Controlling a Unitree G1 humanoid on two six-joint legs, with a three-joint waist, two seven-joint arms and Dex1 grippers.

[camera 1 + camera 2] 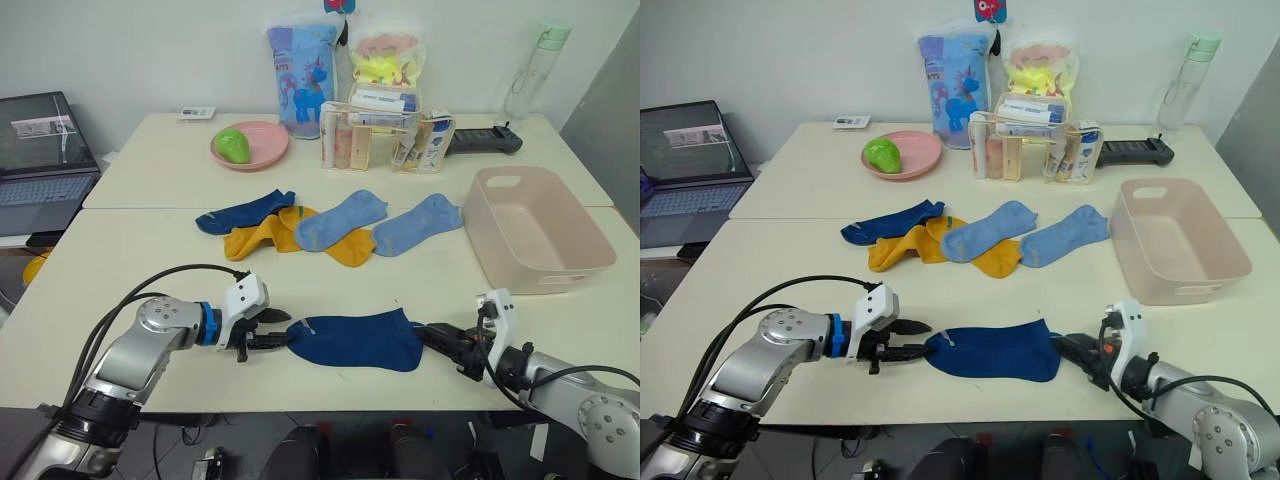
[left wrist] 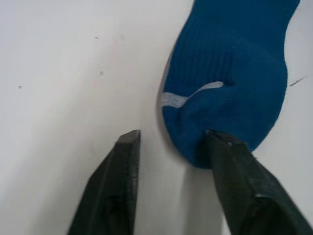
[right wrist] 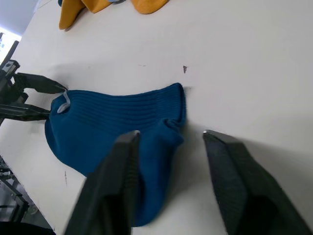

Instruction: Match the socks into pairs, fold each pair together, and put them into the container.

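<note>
Near the front edge of the counter (image 1: 120, 250), well short of the container (image 1: 540, 228), a navy sock (image 1: 355, 340) lies flat between the two grippers in the left eye view: the left gripper (image 1: 272, 329) sits at its toe end and the right gripper (image 1: 436, 336) at its cuff end, both sets of fingers spread and holding nothing. Beyond that sock, toward the back of the counter, the second navy sock (image 1: 243, 211) lies in a loose heap with the yellow socks (image 1: 262, 238) and the two light blue socks (image 1: 340, 220), the nearer light blue one overlapping the yellow. The right eye view gives the same layout, with the container empty to the right of the navy sock. In the left wrist view the toe with its pale stripe lies just ahead of the parted fingers (image 2: 117, 186), one finger touching the fabric edge. In the right wrist view the cuff sits between the spread fingers (image 3: 117, 181), slightly rumpled. The step in hand looks like laying this sock out for pairing; to do it well, each gripper should pinch only a thin edge of knit, lift little, and bring the second navy sock over squarely so cuffs and toes line up before folding.
</note>
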